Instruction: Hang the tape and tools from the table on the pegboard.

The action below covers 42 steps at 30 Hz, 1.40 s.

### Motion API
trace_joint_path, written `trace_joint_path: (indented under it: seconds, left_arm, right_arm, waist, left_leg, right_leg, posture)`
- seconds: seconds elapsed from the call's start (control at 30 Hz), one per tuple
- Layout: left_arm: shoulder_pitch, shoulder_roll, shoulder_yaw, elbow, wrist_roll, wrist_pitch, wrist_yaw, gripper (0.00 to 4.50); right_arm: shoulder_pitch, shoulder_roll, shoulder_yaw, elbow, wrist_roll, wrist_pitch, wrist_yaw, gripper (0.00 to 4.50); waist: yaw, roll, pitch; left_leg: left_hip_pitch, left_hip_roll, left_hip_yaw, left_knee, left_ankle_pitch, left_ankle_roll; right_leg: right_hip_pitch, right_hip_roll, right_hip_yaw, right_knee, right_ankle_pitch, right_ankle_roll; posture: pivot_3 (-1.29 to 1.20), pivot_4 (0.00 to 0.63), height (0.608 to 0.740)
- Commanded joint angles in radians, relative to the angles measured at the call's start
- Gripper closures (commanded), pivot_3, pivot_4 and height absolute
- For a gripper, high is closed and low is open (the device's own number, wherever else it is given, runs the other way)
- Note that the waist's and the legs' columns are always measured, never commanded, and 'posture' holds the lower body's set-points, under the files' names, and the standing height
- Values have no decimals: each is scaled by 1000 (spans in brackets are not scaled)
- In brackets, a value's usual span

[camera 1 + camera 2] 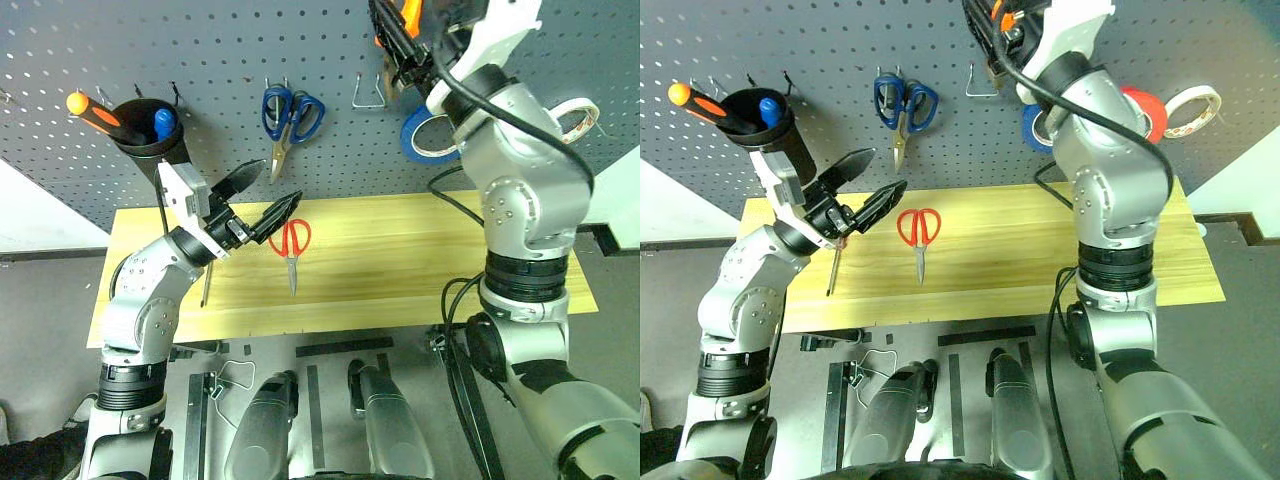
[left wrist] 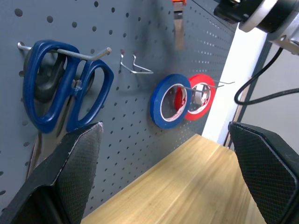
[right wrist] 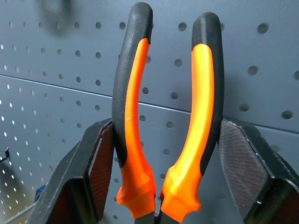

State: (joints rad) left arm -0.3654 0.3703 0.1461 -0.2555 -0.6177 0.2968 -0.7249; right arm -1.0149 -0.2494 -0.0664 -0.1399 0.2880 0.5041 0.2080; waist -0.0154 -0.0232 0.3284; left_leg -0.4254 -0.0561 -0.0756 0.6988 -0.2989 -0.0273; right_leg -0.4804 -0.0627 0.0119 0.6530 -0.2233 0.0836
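My right gripper (image 3: 166, 128) is shut on the pliers (image 3: 205, 93), whose orange-and-black handles point up along the pegboard (image 1: 200, 50). That gripper (image 1: 395, 30) is raised high against the board. The blue tape (image 2: 169, 100) hangs on a hook of the pegboard, partly behind my right arm in the eye views. Red-handled scissors (image 1: 291, 240) lie flat on the table (image 1: 400, 260), blades toward the front edge. My left gripper (image 1: 272, 185) hovers open and empty above the table's left part, just left of the red scissors.
Blue-handled scissors (image 1: 292, 113) hang on the board, beside an empty wire hook (image 2: 135, 65). A black cup (image 1: 145, 135) with screwdrivers hangs at the left. A red roll (image 1: 1145, 110) and a white roll (image 1: 575, 115) hang at the right. A thin dark tool (image 1: 832, 270) lies on the table's left.
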Motion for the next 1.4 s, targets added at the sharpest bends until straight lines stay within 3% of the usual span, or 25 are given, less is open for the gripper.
trace_joint_path:
  seconds: [0.03, 0.5, 1.4]
  left_arm:
    - [6, -3, -8, -45, -2, -19, 1, 0]
    - [19, -11, -19, -114, -23, 5, 30, 0]
    - [49, 19, -13, -184, -50, 57, 59, 0]
  right_arm:
    - [-72, 55, 1, 16, -38, -89, -62, 1578]
    - [-116, 162, 23, 224, -98, -252, -85, 1578]
    - [-99, 119, -12, 380, -144, -366, -113, 1578]
  waist:
    - [0, 0, 0]
    - [0, 0, 0]
    - [0, 0, 0]
  left_leg:
    - [0, 0, 0, 0, 0, 0]
    - [0, 0, 0, 1, 0, 0]
    - [7, 0, 0, 1, 3, 1]
  right_leg:
    - [0, 0, 0, 0, 0, 0]
    - [0, 0, 0, 1, 0, 0]
    - [3, 0, 1, 11, 2, -4]
  posture:
    - [60, 247, 740]
    - [83, 280, 740]
    - [98, 316, 740]
